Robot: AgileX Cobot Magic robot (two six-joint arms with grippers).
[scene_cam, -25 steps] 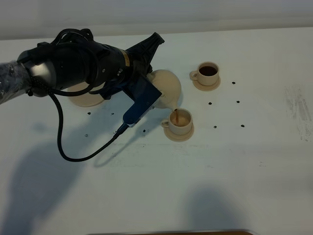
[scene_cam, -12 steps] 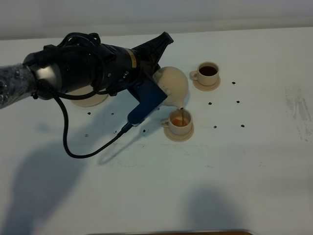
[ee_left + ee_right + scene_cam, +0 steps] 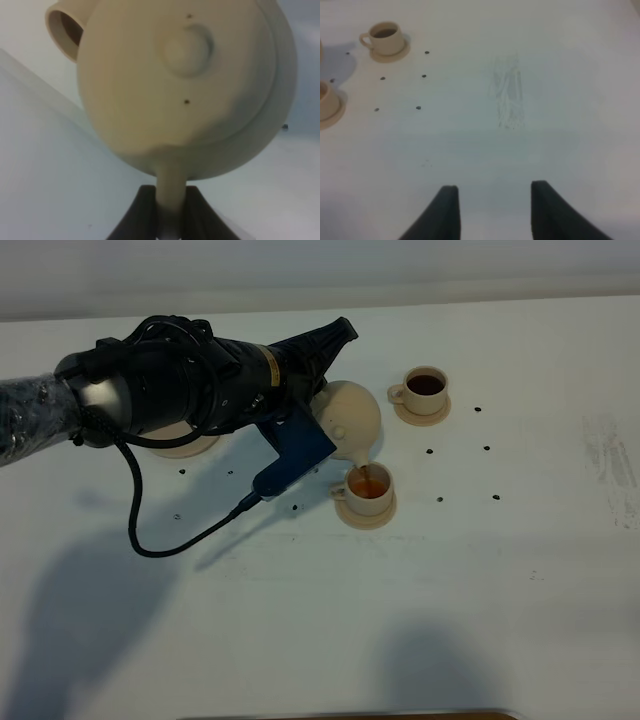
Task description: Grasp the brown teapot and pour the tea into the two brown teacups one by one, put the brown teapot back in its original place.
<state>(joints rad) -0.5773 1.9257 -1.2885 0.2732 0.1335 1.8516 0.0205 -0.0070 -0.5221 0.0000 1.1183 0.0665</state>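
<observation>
While the left gripper [image 3: 170,205] clamps the squat beige ceramic teapot [image 3: 352,418], its spout tips over the nearer beige ceramic teacup [image 3: 368,484] of two. The right gripper [image 3: 492,210] has its jaws apart.

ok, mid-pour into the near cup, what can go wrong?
1. Overfill: the near cup already shows tea while the teapot is tipped over it; a late stop may spill onto its saucer.
2. The left gripper pinches only the thin handle; the teapot could swing.
3. Nothing holds the lid; it might slip.
</observation>
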